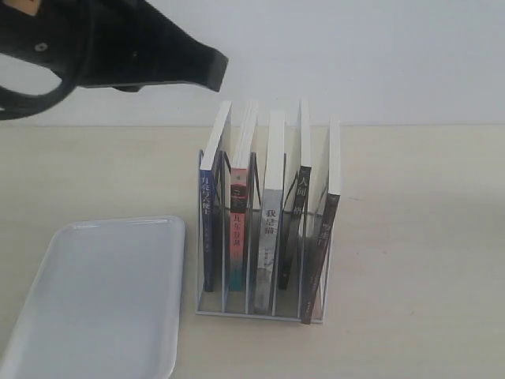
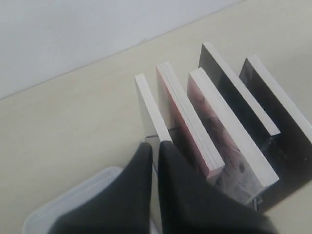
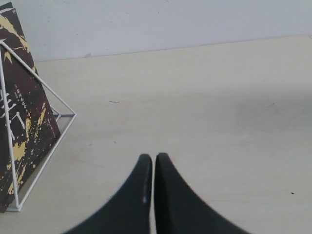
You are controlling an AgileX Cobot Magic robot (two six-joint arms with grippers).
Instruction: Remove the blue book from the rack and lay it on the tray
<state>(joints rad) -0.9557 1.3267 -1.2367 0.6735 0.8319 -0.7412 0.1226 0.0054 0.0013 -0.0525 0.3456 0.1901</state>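
Nothing done yet: blue book (image 1: 207, 229) stands in rack (image 1: 260, 314), tray (image 1: 102, 308) bare. Left gripper (image 2: 155, 148) near it, closed, empty; right gripper (image 3: 153, 161) right of the rack, also closed, empty.

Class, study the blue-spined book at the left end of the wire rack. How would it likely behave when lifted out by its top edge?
The blue book looks a thin paperback, so it probably flexes if pinched at one corner. It stands in a slot of the rack wider than itself, so it may tip sideways or scrape a divider.
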